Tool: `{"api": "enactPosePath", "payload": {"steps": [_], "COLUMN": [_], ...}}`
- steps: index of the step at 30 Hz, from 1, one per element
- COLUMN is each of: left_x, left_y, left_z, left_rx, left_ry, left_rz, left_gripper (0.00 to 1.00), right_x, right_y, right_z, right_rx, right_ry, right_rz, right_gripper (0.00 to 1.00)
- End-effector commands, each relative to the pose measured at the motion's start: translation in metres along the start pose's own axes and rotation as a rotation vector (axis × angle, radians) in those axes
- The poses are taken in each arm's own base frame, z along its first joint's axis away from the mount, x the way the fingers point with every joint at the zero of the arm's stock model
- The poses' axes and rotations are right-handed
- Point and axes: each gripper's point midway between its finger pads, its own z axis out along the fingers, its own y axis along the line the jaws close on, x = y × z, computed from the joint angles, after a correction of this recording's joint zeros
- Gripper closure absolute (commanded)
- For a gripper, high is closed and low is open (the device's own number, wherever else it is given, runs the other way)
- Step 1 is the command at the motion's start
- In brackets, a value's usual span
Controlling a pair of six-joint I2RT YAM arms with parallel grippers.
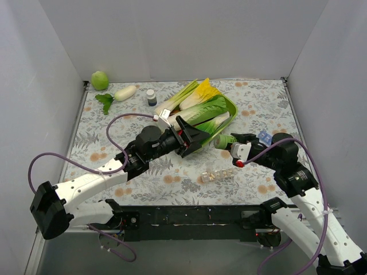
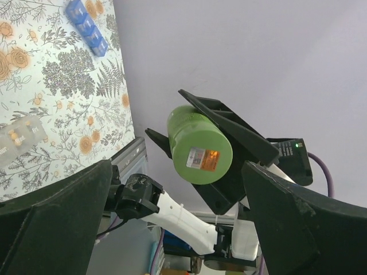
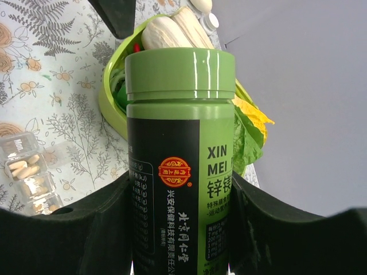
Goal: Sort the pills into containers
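Note:
My right gripper is shut on a green pill bottle with a green cap and black label, and holds it lying sideways above the table. In the right wrist view the bottle sits between my fingers. My left gripper is open and empty, just left of the bottle's end; in its wrist view the bottle's cap lies ahead of its open jaws. The clear pill-organizer strip lies on the table below the bottle. It also shows in the left wrist view and right wrist view, with pills in its compartments.
A green tray of leafy vegetables stands just behind the grippers. A blue compartment strip lies by the right arm. A small dark bottle, a white radish and a green apple are at the back left.

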Motion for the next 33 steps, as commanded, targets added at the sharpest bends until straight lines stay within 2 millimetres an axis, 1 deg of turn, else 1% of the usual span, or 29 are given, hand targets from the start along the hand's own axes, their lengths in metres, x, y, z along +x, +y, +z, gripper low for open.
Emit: {"api": "enactPosePath", "payload": {"steps": [1,2,4,6,7,8,9,10,12,13,18,20,28,33], "left_x": [-0.007,-0.006,-0.007,-0.006,-0.005,-0.002,0.001,0.003,0.01,0.012,0.016,0.017,0.024,0.028], "left_y": [-0.034,-0.03,-0.032,-0.033,-0.032,-0.033,-0.026,-0.03,-0.026,-0.028,-0.031,-0.031,-0.031,-0.028], "left_z": [0.006,0.01,0.013,0.019,0.022,0.025,0.031,0.034,0.039,0.04,0.041,0.04,0.034,0.03], "left_rx": [0.066,0.053,0.056,0.066,0.067,0.078,0.059,0.066,0.058,0.063,0.081,0.082,0.101,0.101], "left_ry": [-0.005,-0.001,-0.003,0.006,0.014,0.033,0.049,0.063,0.097,0.104,0.117,0.121,0.161,0.176], "left_rz": [-0.11,-0.109,-0.108,-0.105,-0.109,-0.108,-0.11,-0.109,-0.109,-0.106,-0.093,-0.092,-0.068,-0.055], "left_gripper": [0.02,0.02,0.02,0.08,0.13,0.15,0.16,0.17,0.18,0.18,0.23,0.24,0.21,0.23], "right_x": [-0.016,-0.015,-0.015,-0.014,-0.013,-0.013,-0.013,-0.013,-0.012,-0.011,-0.008,-0.006,-0.003,-0.003], "right_y": [-0.022,-0.022,-0.019,-0.017,-0.017,-0.018,-0.018,-0.018,-0.018,-0.018,-0.015,-0.014,-0.013,-0.012], "right_z": [-0.002,-0.002,-0.001,0.0,0.001,0.002,0.002,0.002,0.003,0.003,0.005,0.006,0.01,0.011], "right_rx": [0.074,0.073,0.062,0.059,0.06,0.06,0.059,0.058,0.055,0.057,0.047,0.043,0.036,0.028], "right_ry": [-0.038,-0.037,-0.04,-0.039,-0.038,-0.038,-0.036,-0.036,-0.031,-0.029,-0.02,-0.014,-0.005,-0.005], "right_rz": [-0.09,-0.089,-0.086,-0.087,-0.084,-0.08,-0.077,-0.074,-0.069,-0.069,-0.046,-0.033,-0.002,0.02], "right_gripper": [0.99,0.99,0.99,0.99,0.99,0.99,0.99,0.99,0.99,0.99,0.99,0.99,0.99,0.99]}}
